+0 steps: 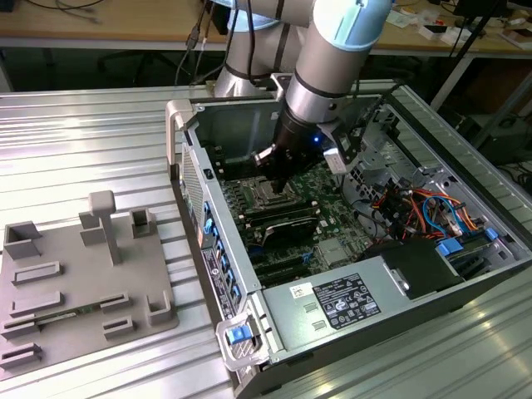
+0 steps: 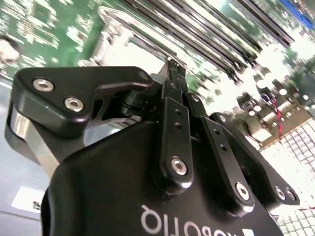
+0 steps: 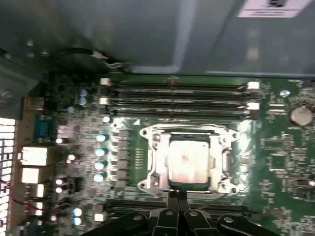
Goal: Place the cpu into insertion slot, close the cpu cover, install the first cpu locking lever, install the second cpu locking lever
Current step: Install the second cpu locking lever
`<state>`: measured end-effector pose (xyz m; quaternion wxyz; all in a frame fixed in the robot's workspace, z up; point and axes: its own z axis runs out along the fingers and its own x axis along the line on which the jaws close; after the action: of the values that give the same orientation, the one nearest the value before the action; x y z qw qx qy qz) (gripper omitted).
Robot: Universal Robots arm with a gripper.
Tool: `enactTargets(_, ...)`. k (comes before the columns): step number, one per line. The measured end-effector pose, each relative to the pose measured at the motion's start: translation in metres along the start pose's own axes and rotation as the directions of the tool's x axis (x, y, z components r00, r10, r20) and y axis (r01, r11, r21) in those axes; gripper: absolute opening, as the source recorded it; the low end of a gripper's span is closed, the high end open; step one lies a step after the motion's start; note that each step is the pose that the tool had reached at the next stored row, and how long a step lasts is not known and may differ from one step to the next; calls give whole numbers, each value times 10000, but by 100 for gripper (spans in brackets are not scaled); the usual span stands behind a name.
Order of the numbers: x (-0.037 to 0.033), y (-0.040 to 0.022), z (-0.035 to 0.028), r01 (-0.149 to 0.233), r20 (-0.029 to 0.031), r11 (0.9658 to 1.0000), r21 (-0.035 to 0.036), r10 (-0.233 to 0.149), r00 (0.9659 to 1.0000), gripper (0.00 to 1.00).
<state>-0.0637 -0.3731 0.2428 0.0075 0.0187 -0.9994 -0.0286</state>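
Jaws pinched together, empty, at the socket's edge.
Your gripper hovers just beside the slot; the cpu sits inside, cover down around it. Thin, stiff, fragile pieces: touch edges and frame only.

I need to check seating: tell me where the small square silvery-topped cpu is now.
In the first wrist view the small square silvery-topped cpu lies in the square socket, framed by the silvery metal cpu cover, beside the long black memory slots.
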Motion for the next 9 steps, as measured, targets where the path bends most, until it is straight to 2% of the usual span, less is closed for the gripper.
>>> enactTargets(2,-91,1,-1,-2,-7,10000,0,2,10000,11)
enactTargets(3,-183,-2,-3,-2,-11,10000,1,2,10000,11)
enactTargets(4,-210,-3,-3,-2,-15,10000,16,2,10000,11)
enactTargets(6,-214,-24,-5,-2,-19,10000,42,2,10000,11)
enactTargets(9,-210,-142,-10,-4,-18,10000,41,4,10000,11)
